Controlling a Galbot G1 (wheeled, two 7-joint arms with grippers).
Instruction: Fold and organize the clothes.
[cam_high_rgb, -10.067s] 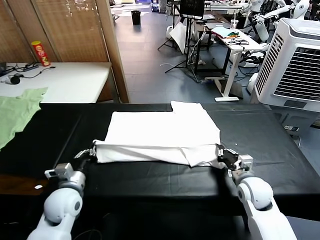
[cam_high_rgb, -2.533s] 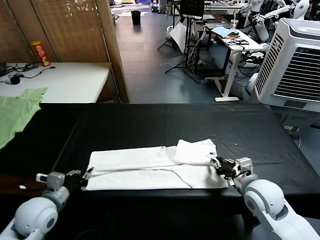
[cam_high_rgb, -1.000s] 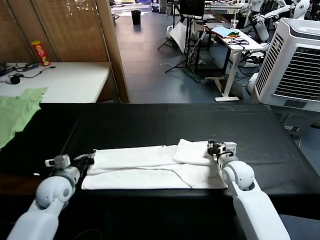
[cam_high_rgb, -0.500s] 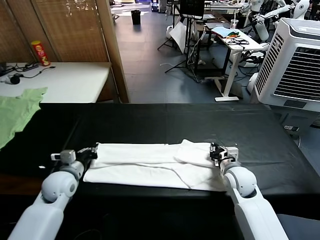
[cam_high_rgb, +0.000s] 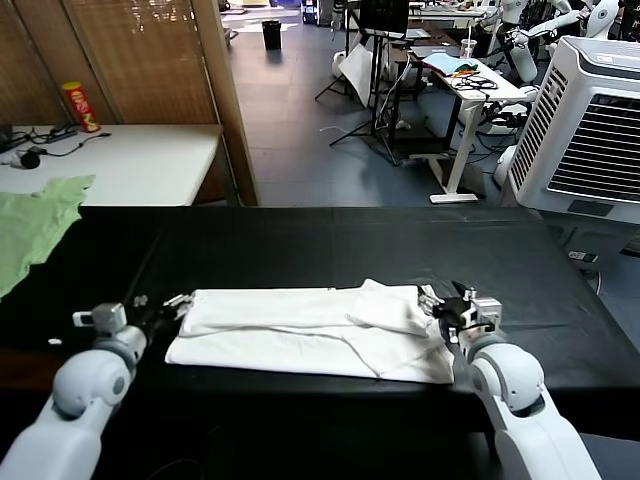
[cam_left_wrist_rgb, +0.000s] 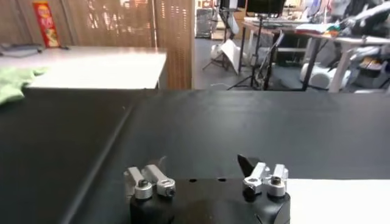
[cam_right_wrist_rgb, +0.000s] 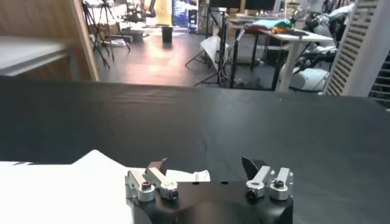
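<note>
The clothes are one white T-shirt (cam_high_rgb: 300, 325) lying folded into a long flat band across the near part of the black table (cam_high_rgb: 300, 240). A smaller folded flap sits on its right end. My left gripper (cam_high_rgb: 168, 303) is open just off the band's left end, with nothing between its fingers. In the left wrist view its jaws (cam_left_wrist_rgb: 201, 165) stand wide over bare black cloth, with the shirt (cam_left_wrist_rgb: 332, 201) off to one side. My right gripper (cam_high_rgb: 437, 299) is open at the band's right end. Its wrist view shows the gripper (cam_right_wrist_rgb: 205, 164) empty, the shirt (cam_right_wrist_rgb: 61, 189) beside one finger.
A pale green garment (cam_high_rgb: 30, 225) lies at the table's far left. Behind it stands a white table (cam_high_rgb: 140, 160) with a red can (cam_high_rgb: 82, 107). A white air cooler (cam_high_rgb: 590, 130) stands at the back right. A wooden partition (cam_high_rgb: 215, 90) rises behind the table.
Both grippers went from shut on the shirt's ends to open and let the cloth go. The carried edge now lies on the band, and both grippers have drawn slightly outward.
</note>
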